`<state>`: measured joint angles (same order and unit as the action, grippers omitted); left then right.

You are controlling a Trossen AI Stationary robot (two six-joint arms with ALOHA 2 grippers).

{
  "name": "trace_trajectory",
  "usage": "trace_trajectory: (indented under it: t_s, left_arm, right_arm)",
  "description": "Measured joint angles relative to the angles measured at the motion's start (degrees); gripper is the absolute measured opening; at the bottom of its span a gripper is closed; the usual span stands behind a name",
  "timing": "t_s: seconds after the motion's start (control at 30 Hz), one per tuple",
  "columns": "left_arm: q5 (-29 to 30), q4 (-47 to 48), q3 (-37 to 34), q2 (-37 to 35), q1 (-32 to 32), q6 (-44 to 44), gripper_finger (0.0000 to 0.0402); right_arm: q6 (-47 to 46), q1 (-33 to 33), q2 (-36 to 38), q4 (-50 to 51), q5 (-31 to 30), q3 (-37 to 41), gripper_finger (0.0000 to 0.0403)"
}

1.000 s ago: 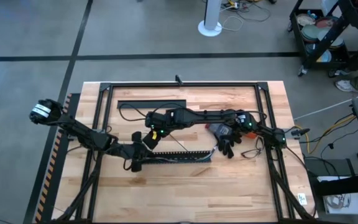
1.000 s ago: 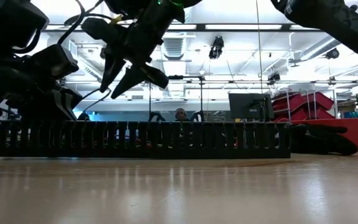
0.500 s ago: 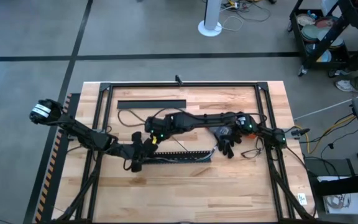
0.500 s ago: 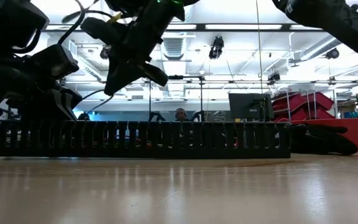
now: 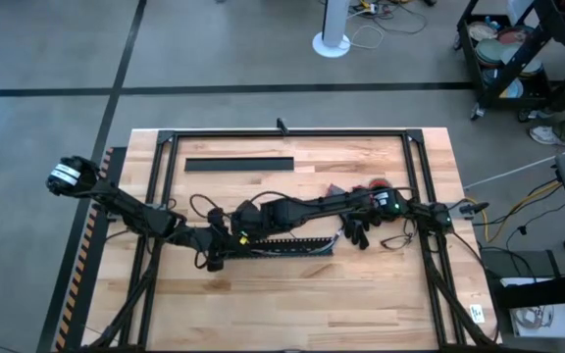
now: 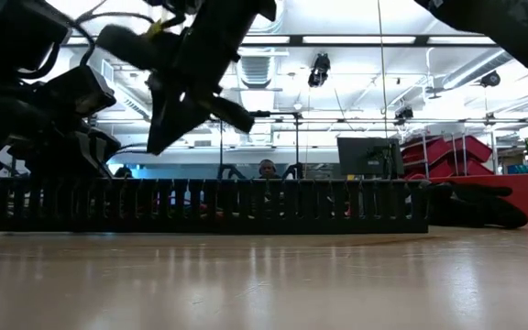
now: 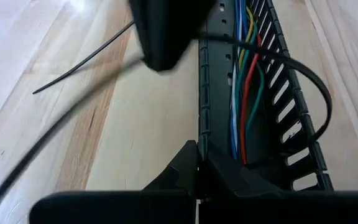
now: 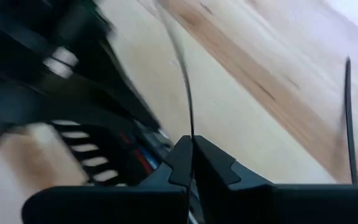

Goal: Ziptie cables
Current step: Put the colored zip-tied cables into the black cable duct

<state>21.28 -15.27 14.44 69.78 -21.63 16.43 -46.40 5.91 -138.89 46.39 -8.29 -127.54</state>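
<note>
A long black comb-toothed duct [image 5: 281, 245] lies on the table, with thin coloured cables [image 7: 241, 93] running along its inside. My left gripper [image 7: 197, 167] is shut on the duct's left end. My right gripper [image 8: 191, 148] hangs just above and behind that end [image 5: 236, 224], shut on a thin dark ziptie [image 8: 185, 81]. A second ziptie [image 7: 82, 61] lies flat on the wood on the far side of the duct. My left gripper pinches the duct's far side wall [image 7: 200, 134] between its two fingers, at the duct's left end. The fingers come nearly level from the table's left, along the duct. The duct rests on the table. My right gripper pinches the ziptie's end [image 8: 190, 127] between its fingertips. The strip sticks out past the fingers, clear of the table.
A flat black strip [image 5: 238, 164] lies near the table's far edge. Black gloves [image 5: 359, 231] and a red thing [image 5: 376, 184] lie to the right of the duct. A black cord [image 7: 312, 93] loops over the duct. A black frame [image 5: 287, 133] rims the table.
My right gripper has gone down and toward the table's near edge, closing on the duct's left end and my left gripper, with the ziptie still in its fingers. The duct has stayed where it was.
</note>
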Motion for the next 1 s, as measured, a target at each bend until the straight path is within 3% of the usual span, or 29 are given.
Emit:
trace_trajectory:
  t_s: [0.2,0.37,1.0]
  left_arm:
    - [0.0,-0.1,0.0,0.0,0.0,0.0,0.0]
    - [0.0,-0.1,0.0,0.0,0.0,-0.2,0.0]
    - [0.1,-0.1,0.0,0.0,0.0,-0.3,0.0]
  right_arm:
    - [-3.8,1.0,-0.1,-1.0,-3.8,2.8,0.0001]
    - [-4.9,1.1,-0.1,-5.8,-3.9,3.9,0.0001]
    - [-7.1,2.2,0.0,-5.0,-6.0,6.1,0.0]
